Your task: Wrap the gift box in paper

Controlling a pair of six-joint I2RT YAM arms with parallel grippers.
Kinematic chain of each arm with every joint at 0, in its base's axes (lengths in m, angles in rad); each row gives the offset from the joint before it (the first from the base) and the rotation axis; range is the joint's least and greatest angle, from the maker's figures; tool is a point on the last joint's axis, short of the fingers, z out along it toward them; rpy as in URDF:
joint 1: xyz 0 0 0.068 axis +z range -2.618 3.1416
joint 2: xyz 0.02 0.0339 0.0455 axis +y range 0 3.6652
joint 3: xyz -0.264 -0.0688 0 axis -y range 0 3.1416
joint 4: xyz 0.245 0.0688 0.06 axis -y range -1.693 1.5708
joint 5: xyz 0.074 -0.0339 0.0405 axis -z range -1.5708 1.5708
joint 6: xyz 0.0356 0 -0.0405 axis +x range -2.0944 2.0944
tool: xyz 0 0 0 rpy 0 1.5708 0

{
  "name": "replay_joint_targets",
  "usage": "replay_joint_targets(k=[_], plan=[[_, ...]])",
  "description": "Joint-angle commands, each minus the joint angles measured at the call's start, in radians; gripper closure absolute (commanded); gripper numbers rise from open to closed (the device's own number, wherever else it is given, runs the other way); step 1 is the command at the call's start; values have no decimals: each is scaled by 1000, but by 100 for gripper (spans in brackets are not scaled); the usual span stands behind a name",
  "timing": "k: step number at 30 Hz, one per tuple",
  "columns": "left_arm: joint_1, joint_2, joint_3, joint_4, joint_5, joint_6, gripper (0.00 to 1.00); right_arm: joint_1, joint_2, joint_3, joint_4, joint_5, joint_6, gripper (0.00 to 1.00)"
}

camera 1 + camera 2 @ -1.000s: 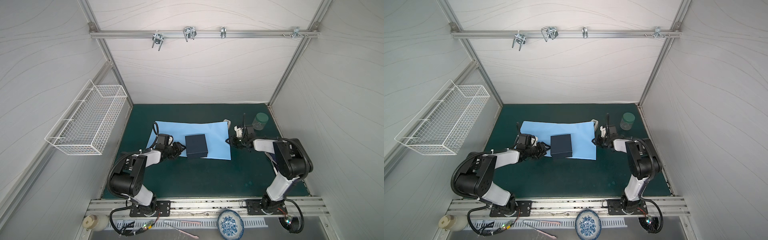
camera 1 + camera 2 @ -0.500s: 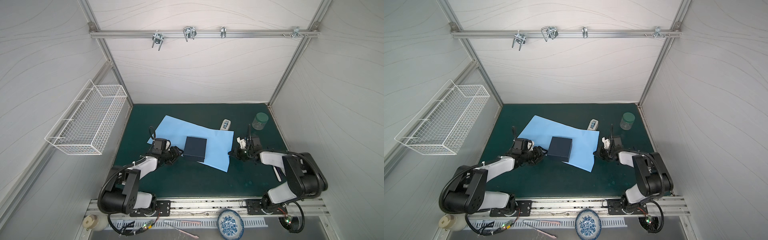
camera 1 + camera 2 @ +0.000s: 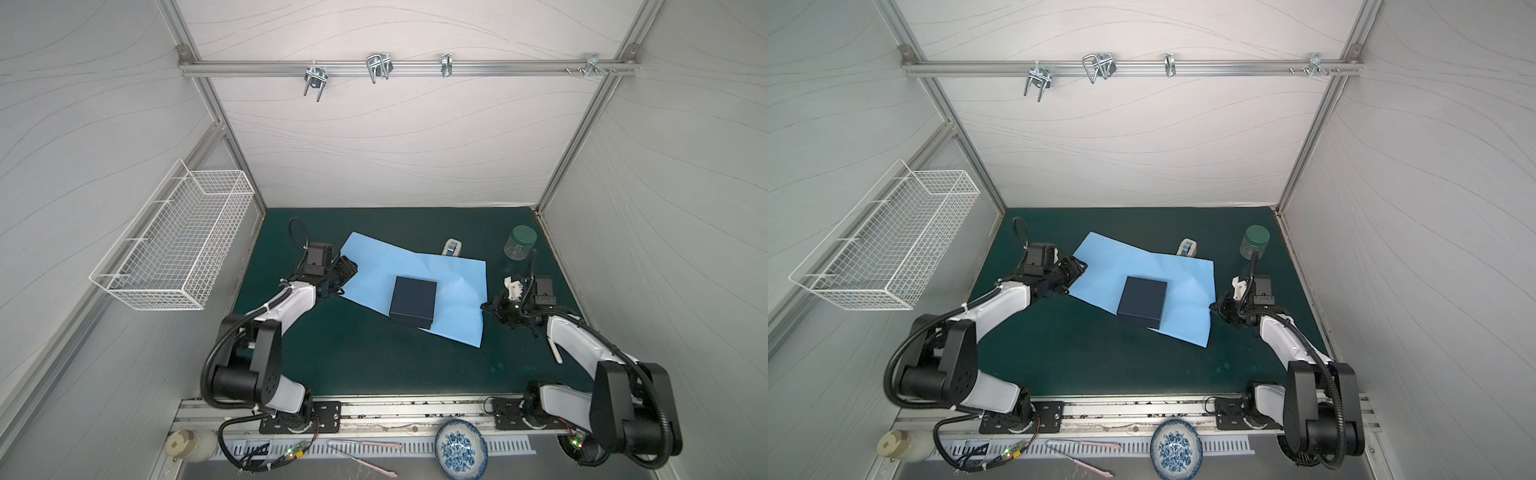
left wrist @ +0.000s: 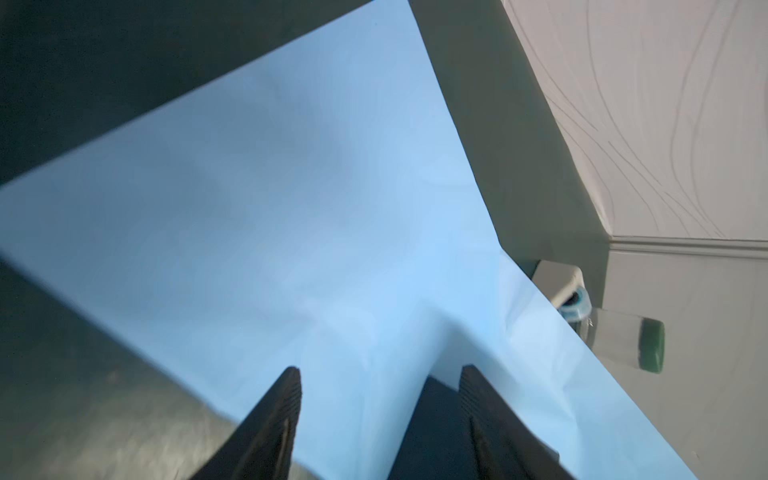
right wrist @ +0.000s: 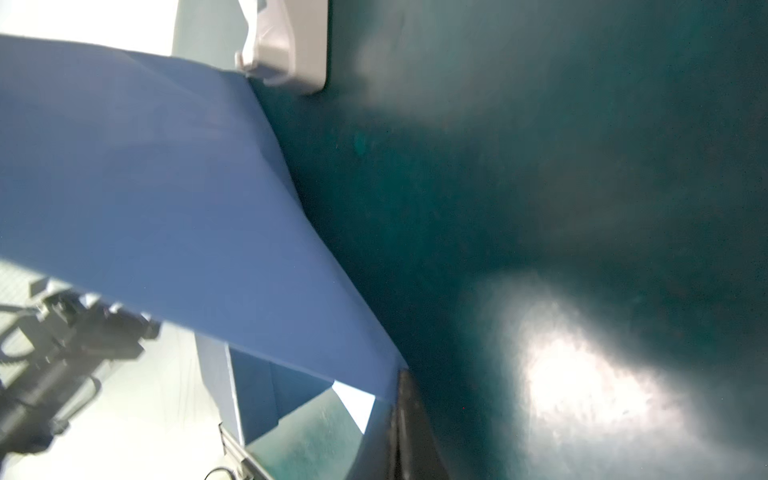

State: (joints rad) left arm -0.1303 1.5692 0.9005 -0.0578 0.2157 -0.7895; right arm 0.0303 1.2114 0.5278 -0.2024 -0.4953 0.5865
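- Fingers (image 4: 286, 399) on left gripper (image 3: 344, 277): spread apart, clamped on nothing, hanging over left edge of paper (image 3: 374, 266).
- Over on right gripper (image 3: 487, 308): fingers pressed together on right edge of paper, with indigo underside lifted off mat (image 3: 353, 365) there in right wrist view.
- Dark box (image 3: 413, 301): flat on paper, right of middle, near side at or just past near edge of paper; paper lying skewed to box.
- Could tear or crease paper if pulled hard from that single pinch on a thin edge.
- Could drag box along or off near edge, given its weight on the paper being pulled; would leave too little paper on near side for a fold.
- Might miss left edge: flat on mat, little for open fingers to get under.
- White tape dispenser (image 3: 453, 247) just beside far edge of paper; likely snagged or knocked if far flap swings up.
- Clear jar (image 3: 519, 243) with green lid at far right, near right arm; at risk from a wide swing.
- White wire basket (image 3: 174, 241) on left wall and patterned bowl (image 3: 461, 453) past near edge: well apart, no obstruction.
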Motion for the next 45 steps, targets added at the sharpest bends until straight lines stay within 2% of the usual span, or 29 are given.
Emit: replay_joint_targets(k=[1,6,10,14,20,24,28,31,33,35,38,41,45], plan=[[18,148,137,-73,-73,95,41,-4,43,46,-13,60,-21,100],[44,308,278,-212,-105,180,53,-6,92,91,-2,96,-40,100],[44,333,250,-258,-102,212,67,-15,107,117,-16,110,-55,100],[41,291,133,-239,-91,217,75,-30,142,141,-28,79,-58,100],[34,130,-144,-139,-26,180,81,-32,121,134,-35,70,-49,100],[-5,8,-313,-82,-7,131,83,-32,86,114,-59,73,-56,100],[-56,-105,-416,-60,-17,86,84,-36,50,91,-84,80,-72,100],[-59,-203,-407,-87,-24,55,77,-36,50,89,-83,78,-85,100],[-53,-253,-334,-159,-98,94,68,-36,61,94,-76,71,-88,100],[-8,-264,-273,-181,-135,124,57,-36,63,98,-76,72,-91,100],[78,-199,-202,-163,-151,134,44,-37,53,92,-65,73,-86,100],[110,-81,-99,-194,-192,172,31,-36,50,92,-65,67,-88,100],[122,76,18,-236,-247,216,24,-36,49,89,-59,53,-86,100]])
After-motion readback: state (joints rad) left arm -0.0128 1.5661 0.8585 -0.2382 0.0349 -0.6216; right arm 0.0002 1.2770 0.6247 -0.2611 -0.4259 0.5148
